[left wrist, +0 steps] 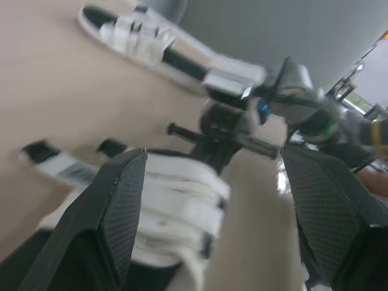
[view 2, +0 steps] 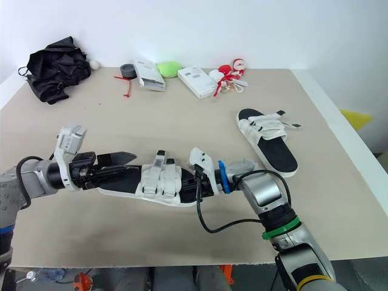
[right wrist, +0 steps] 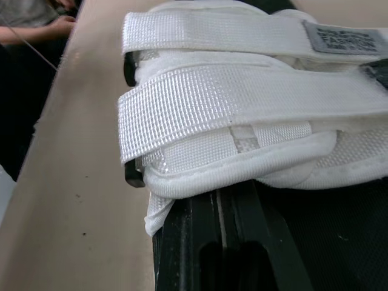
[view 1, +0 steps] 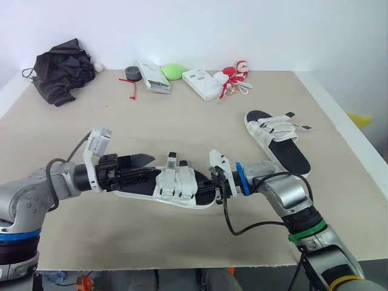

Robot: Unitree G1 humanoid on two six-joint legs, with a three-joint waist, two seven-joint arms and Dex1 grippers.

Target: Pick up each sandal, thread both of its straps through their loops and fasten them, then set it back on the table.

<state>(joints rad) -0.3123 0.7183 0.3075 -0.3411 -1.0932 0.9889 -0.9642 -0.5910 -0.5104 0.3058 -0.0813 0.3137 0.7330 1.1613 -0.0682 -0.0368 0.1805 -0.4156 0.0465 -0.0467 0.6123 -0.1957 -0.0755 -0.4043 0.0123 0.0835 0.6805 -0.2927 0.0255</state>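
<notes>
near sandal — heel below spread left gripper | toe at right gripper

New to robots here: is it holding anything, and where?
Not the black-soled sandal with white fabric straps: the right fingers are shut at one end; the open left fingers are above the other end.

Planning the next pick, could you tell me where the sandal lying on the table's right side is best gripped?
Pinch the bare black heel end of the sandal across its width, coming from the near side; its loose straps crowd the far end.
</notes>
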